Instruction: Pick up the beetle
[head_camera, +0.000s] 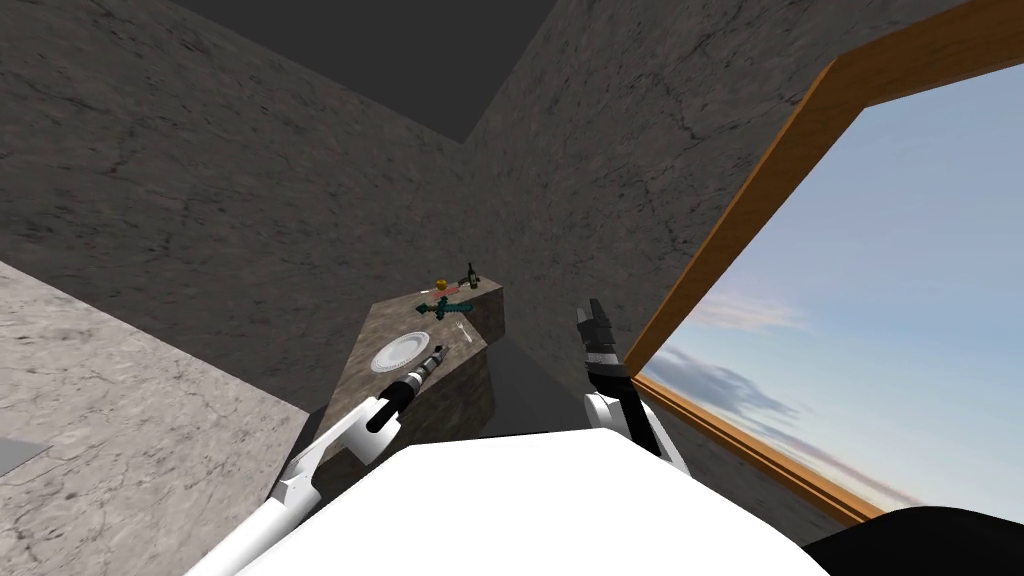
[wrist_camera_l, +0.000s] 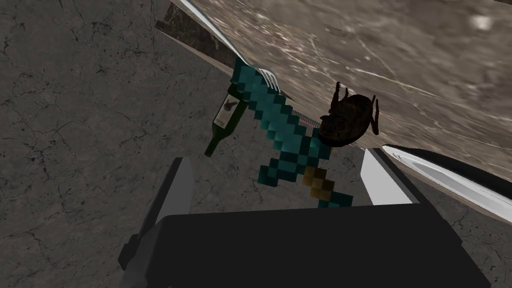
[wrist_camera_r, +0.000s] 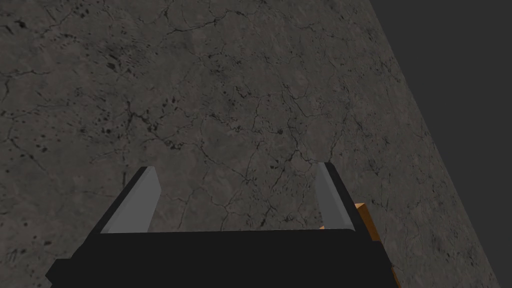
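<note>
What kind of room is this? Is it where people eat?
Probably a dining corner in a house, though it looks bare. A stone-topped table holds a white plate, a fork and a dark green bottle, and a big wood-framed window shows sky.

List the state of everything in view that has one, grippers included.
beetle: on the counter, not gripped.
left gripper: open, empty, short of the beetle.
right gripper: open, empty.
sword: standing on its edge on the counter.
bottle: standing upright.
fork: lying flat.
plate: flat on the counter, nothing on it.
</note>
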